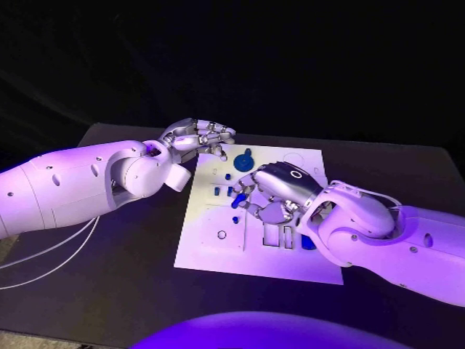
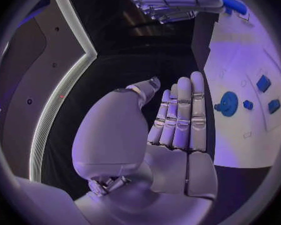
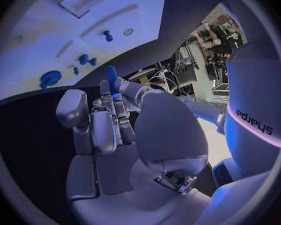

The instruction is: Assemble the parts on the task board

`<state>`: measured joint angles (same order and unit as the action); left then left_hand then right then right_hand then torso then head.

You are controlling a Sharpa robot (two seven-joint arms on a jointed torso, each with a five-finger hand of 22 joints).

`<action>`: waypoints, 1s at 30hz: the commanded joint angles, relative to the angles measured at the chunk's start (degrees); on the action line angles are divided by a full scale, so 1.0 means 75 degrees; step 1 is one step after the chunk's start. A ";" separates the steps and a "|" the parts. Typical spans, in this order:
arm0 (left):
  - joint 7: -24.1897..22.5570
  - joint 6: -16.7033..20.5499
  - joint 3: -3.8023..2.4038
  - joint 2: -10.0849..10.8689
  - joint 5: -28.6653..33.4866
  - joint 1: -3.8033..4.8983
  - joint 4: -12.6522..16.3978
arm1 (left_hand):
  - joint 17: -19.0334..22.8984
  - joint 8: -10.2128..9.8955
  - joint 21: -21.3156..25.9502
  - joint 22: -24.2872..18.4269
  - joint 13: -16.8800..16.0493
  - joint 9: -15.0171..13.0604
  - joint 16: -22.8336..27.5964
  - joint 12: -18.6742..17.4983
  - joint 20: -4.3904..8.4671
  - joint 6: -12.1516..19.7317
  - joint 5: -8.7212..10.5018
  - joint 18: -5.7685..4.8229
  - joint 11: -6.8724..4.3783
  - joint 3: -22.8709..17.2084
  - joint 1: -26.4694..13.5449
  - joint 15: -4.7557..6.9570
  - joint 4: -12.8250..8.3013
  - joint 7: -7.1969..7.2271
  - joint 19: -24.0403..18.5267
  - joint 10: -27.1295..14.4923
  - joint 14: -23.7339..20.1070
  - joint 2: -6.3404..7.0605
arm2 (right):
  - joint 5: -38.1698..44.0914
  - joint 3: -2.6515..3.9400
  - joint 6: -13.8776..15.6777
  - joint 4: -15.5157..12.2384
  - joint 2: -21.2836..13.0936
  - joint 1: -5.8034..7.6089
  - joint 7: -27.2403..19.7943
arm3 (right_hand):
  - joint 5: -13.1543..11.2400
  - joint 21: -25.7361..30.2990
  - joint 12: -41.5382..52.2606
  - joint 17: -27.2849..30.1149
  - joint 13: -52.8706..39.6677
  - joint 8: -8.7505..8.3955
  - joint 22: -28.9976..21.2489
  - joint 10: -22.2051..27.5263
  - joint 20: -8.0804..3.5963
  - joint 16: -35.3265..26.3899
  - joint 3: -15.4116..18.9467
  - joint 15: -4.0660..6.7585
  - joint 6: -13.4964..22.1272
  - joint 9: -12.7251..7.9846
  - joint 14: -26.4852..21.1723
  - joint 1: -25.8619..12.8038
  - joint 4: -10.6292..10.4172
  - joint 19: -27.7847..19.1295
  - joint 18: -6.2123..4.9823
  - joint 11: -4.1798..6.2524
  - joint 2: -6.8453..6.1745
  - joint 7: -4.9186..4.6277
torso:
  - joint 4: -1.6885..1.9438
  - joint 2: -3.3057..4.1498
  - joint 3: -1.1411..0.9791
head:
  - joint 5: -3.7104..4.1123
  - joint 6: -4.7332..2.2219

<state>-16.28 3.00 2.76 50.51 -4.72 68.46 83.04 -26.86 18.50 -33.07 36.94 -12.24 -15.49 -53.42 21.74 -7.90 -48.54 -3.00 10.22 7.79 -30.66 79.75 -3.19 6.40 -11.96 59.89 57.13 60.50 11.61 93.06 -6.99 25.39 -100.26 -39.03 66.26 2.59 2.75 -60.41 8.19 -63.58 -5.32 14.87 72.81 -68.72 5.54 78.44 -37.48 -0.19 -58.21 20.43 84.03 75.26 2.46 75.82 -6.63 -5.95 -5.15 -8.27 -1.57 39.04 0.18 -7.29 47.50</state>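
The right hand (image 1: 277, 190) hovers over the middle of the task board (image 1: 217, 251), its fingers (image 3: 109, 122) curled around a slim blue part (image 3: 111, 77) — the piece stands up out of the fingertips in the right wrist view. The left hand (image 1: 199, 138) sits at the board's far left corner, its fingers (image 2: 181, 112) held straight and close together with nothing in them. Just beside those fingertips lies a round blue part (image 2: 228, 103), and past it a few small blue parts (image 2: 263, 83) rest on the board — all apart from either hand. The board lies flat on the black table (image 1: 107, 291).
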 commanded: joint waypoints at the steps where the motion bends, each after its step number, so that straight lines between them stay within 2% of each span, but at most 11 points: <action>1: -0.0112 -0.0078 -0.0006 -0.0041 -0.0014 -0.0008 -0.0007 | 0.0002 0.0055 0.0043 -0.0008 -0.0007 0.0011 -0.0016 0.0028 -0.0047 0.0057 -0.0006 0.0031 -0.0013 0.0027 -0.0022 -0.0008 -0.0001 -0.0005 0.0030 -0.0067 -0.0033 -0.0049 | -0.0060 -0.0030 -0.0201 0.0109 0.0237 -0.0110 -0.0229 | 0.0033 0.0027 -0.0032 0.0023 -0.0010 0.0057 -0.0007 -0.0244 0.0008 0.0004 -0.0005 0.0068 -0.0042 0.0168 0.0108 -0.0062 0.0019 0.0004 0.0047 0.0232 0.0004 -0.0007 | 0.0013 -0.0001 0.0010 | -0.0047 0.0002; 7: -0.0143 -0.0022 -0.0006 -0.0057 -0.0013 -0.0008 -0.0016 | 0.0002 0.0061 0.0046 -0.0011 -0.0008 0.0011 -0.0016 0.0035 -0.0048 0.0056 -0.0006 0.0031 -0.0014 0.0025 -0.0021 -0.0008 -0.0001 -0.0003 0.0030 -0.0066 -0.0036 -0.0057 | -0.0080 -0.0097 -0.0417 0.0416 0.0647 -0.0345 -0.0286 | 0.0033 0.0047 -0.0035 0.0023 -0.0010 0.0057 -0.0017 -0.0243 0.0008 0.0004 -0.0006 0.0067 -0.0039 0.0170 0.0108 -0.0066 0.0018 -0.0005 0.0043 0.0230 0.0006 -0.0008 | 0.0005 0.0006 0.0014 | -0.0130 0.0022; 11: -0.0156 0.0003 -0.0006 -0.0054 -0.0013 -0.0008 -0.0017 | 0.0002 0.0061 0.0046 -0.0011 -0.0008 0.0011 -0.0016 0.0035 -0.0048 0.0056 -0.0006 0.0031 -0.0014 0.0025 -0.0021 -0.0008 -0.0001 -0.0003 0.0030 -0.0066 -0.0036 -0.0057 | -0.0064 -0.0128 -0.0544 0.0608 0.0790 -0.0428 -0.0274 | 0.0034 0.0048 -0.0037 0.0024 -0.0010 0.0058 -0.0018 -0.0243 0.0008 0.0004 -0.0006 0.0067 -0.0036 0.0171 0.0108 -0.0069 0.0017 -0.0006 0.0043 0.0229 0.0007 -0.0009 | -0.0006 0.0008 0.0011 | -0.0193 0.0040; 20: -0.0164 0.0026 -0.0006 -0.0051 -0.0011 -0.0007 -0.0009 | 0.0002 0.0061 0.0046 -0.0011 -0.0008 0.0011 -0.0016 0.0035 -0.0048 0.0056 -0.0006 0.0031 -0.0014 0.0025 -0.0021 -0.0008 -0.0001 -0.0003 0.0030 -0.0066 -0.0036 -0.0057 | 0.0082 -0.0160 -0.1022 0.0853 0.0920 -0.0486 -0.0119 | 0.0033 0.0091 -0.0062 0.0067 -0.0011 0.0063 -0.0036 -0.0243 0.0011 -0.0014 0.0014 0.0062 -0.0015 0.0188 0.0100 -0.0119 0.0002 -0.0026 0.0035 0.0222 0.0002 -0.0014 | -0.0005 0.0009 0.0006 | -0.0209 0.0075; 23: -0.0169 0.0027 -0.0006 -0.0051 -0.0011 -0.0006 -0.0004 | 0.0002 0.0061 0.0046 -0.0011 -0.0008 0.0011 -0.0016 0.0035 -0.0048 0.0056 -0.0006 0.0031 -0.0014 0.0025 -0.0021 -0.0008 -0.0001 -0.0003 0.0030 -0.0066 -0.0036 -0.0057 | 0.0141 -0.0172 -0.1091 0.0884 0.0953 -0.0495 -0.0078 | 0.0033 0.0087 -0.0063 0.0064 -0.0011 0.0064 -0.0034 -0.0243 0.0011 -0.0012 0.0014 0.0062 -0.0014 0.0189 0.0100 -0.0120 0.0002 -0.0024 0.0036 0.0222 0.0002 -0.0014 | -0.0007 0.0013 0.0005 | -0.0189 0.0072; 30: -0.0188 0.0035 -0.0006 -0.0054 -0.0011 -0.0006 0.0004 | 0.0003 0.0079 0.0059 -0.0021 -0.0010 0.0013 -0.0016 0.0056 -0.0051 0.0060 -0.0006 0.0030 -0.0014 0.0030 -0.0037 -0.0011 0.0010 -0.0003 0.0029 -0.0073 -0.0047 -0.0063 | 0.0284 -0.0188 -0.1159 0.0941 0.1002 -0.0514 0.0042 | 0.0035 0.0075 -0.0066 0.0052 -0.0012 0.0066 -0.0025 -0.0245 0.0011 -0.0007 0.0015 0.0061 -0.0012 0.0193 0.0102 -0.0124 0.0003 -0.0018 0.0039 0.0223 0.0004 -0.0012 | -0.0004 0.0005 0.0000 | -0.0224 0.0095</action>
<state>-16.77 3.27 2.76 50.21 -4.74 68.43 82.91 -26.87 18.74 -32.83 36.86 -12.22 -15.46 -53.42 21.96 -7.90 -48.55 -3.00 10.22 7.58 -30.67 79.75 -3.19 6.40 -11.96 59.89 56.93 60.50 11.61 93.60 -8.38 18.63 -93.23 -31.61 62.47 2.03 2.79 -59.90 7.96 -63.12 -5.32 15.19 72.59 -69.64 5.54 78.44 -37.39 -0.19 -57.99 20.73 84.03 74.61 2.52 75.82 -6.63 -5.42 -5.28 -8.47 -1.60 39.12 0.19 -8.89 48.16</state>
